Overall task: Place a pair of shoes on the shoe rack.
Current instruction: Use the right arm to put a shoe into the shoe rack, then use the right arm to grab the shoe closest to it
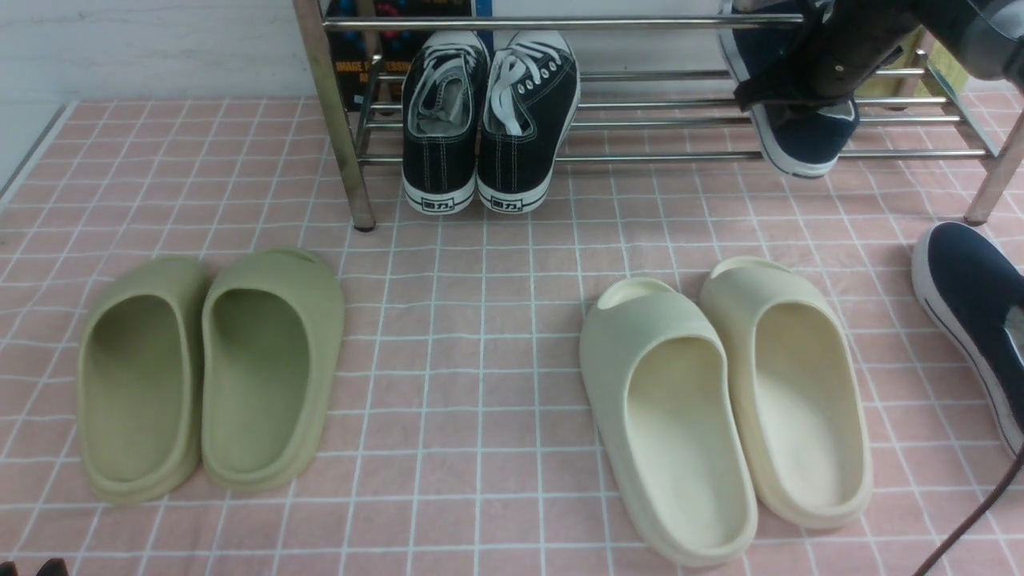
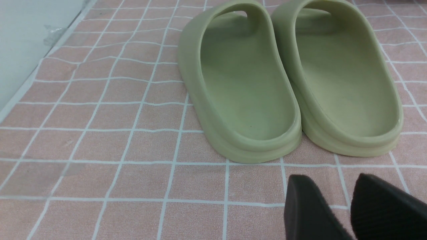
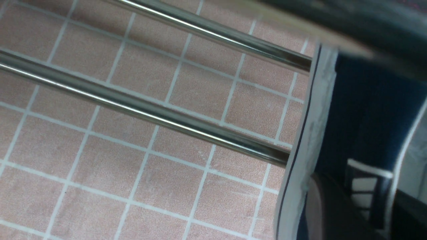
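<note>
One navy slip-on shoe (image 1: 800,136) lies on the lower bars of the silver shoe rack (image 1: 656,156) at its right end, heel toward me and overhanging the front bar. My right gripper (image 1: 780,88) reaches down onto its side. In the right wrist view its fingers (image 3: 330,206) straddle the shoe's side wall (image 3: 367,110) above a rack bar (image 3: 143,110); whether they still press on it is unclear. The other navy shoe (image 1: 968,304) lies on the floor at the far right. My left gripper (image 2: 328,186) hovers low over the tiles, open and empty.
Black lace-up sneakers (image 1: 488,120) occupy the rack's left part. Green slides (image 1: 212,376) (image 2: 287,80) sit front left, just beyond my left gripper. Cream slides (image 1: 720,400) sit front right. A rack post (image 1: 340,120) stands behind the green slides. A cable (image 1: 972,520) crosses the bottom right corner.
</note>
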### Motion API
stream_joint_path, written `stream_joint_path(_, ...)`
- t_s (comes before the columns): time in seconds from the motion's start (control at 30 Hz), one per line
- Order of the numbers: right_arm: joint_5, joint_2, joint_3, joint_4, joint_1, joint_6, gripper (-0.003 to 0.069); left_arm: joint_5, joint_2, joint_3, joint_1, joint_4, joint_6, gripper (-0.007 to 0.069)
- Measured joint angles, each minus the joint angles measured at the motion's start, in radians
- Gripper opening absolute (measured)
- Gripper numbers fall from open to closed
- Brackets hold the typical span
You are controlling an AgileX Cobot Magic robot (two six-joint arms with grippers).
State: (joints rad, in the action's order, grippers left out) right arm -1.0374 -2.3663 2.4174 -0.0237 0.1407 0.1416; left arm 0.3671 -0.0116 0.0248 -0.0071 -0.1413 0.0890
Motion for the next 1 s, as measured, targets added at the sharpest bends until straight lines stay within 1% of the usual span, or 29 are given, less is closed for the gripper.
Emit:
stream_joint_path(0.03, -0.002, 0.001, 0.002, 0.000, 0.000, -0.006, 0.0213, 0.000, 0.000, 0.000, 0.000, 0.000, 0.000, 0.0240)
stream_joint_path(0.13, -0.052, 0.024, 0.003, -0.005, 0.001, -0.020, 0.0357, 0.000, 0.000, 0.000, 0.000, 0.000, 0.000, 0.0240)
stream_joint_path(0.17, -0.058, 0.024, 0.003, -0.005, 0.001, -0.020, 0.0357, 0.000, 0.000, 0.000, 0.000, 0.000, 0.000, 0.0240)
stream_joint_path(0.2, -0.116, 0.046, 0.004, -0.004, 0.001, -0.023, 0.0421, 0.000, 0.000, 0.000, 0.000, 0.000, 0.000, 0.0240)
stream_joint_path(0.27, -0.186, 0.087, 0.007, 0.009, 0.001, -0.021, 0.0487, 0.000, 0.000, 0.000, 0.000, 0.000, 0.000, 0.0240)
stream_joint_path(0.33, -0.198, 0.107, 0.000, 0.024, 0.001, -0.021, 0.0504, 0.000, 0.000, 0.000, 0.000, 0.000, 0.000, 0.0240)
stream_joint_path(0.37, -0.201, 0.166, -0.047, 0.048, 0.001, -0.026, 0.0519, 0.000, 0.000, 0.000, 0.000, 0.000, 0.000, 0.0240)
stream_joint_path(0.43, -0.203, 0.194, -0.089, 0.060, 0.000, -0.029, 0.0524, 0.000, 0.000, 0.000, 0.000, 0.000, 0.000, 0.0240)
stream_joint_path(0.47, -0.204, 0.268, -0.191, 0.081, -0.003, -0.040, 0.0526, 0.000, 0.000, 0.000, 0.000, -0.001, 0.000, 0.0240)
stream_joint_path(0.53, -0.203, 0.324, -0.275, 0.085, -0.008, -0.043, 0.0525, 0.000, 0.000, 0.000, 0.000, -0.002, 0.000, 0.0240)
stream_joint_path(0.57, -0.203, 0.401, -0.402, 0.086, -0.018, -0.048, 0.0521, 0.000, 0.000, 0.000, 0.000, -0.003, 0.000, 0.0240)
stream_joint_path(0.63, -0.203, 0.458, -0.500, 0.086, -0.028, -0.056, 0.0515, 0.000, 0.000, 0.000, 0.000, -0.003, 0.000, 0.0240)
stream_joint_path(0.7, -0.203, 0.571, -0.700, 0.086, -0.057, -0.088, 0.0501, 0.000, 0.000, 0.000, 0.000, -0.003, 0.000, 0.0240)
stream_joint_path(0.73, -0.203, 0.578, -0.733, 0.086, -0.063, -0.090, 0.0498, 0.000, 0.000, 0.000, 0.000, -0.003, 0.000, 0.0240)
stream_joint_path(0.77, -0.181, 0.642, -0.874, 0.086, -0.092, -0.111, 0.0486, 0.000, 0.000, 0.000, 0.000, -0.004, 0.000, 0.0240)
stream_joint_path(0.83, -0.136, 0.694, -0.995, 0.086, -0.123, -0.132, 0.0473, 0.000, 0.000, 0.000, 0.000, -0.004, 0.000, 0.0240)
stream_joint_path(0.93, -0.079, 0.723, -1.110, 0.086, -0.157, -0.142, 0.0460, 0.000, 0.000, 0.000, 0.000, -0.004, 0.000, 0.0240)
stream_joint_path(1.0, -0.010, 0.730, -1.212, 0.086, -0.193, -0.151, 0.0444, 0.000, 0.000, 0.000, 0.000, -0.004, 0.000, 0.0240)
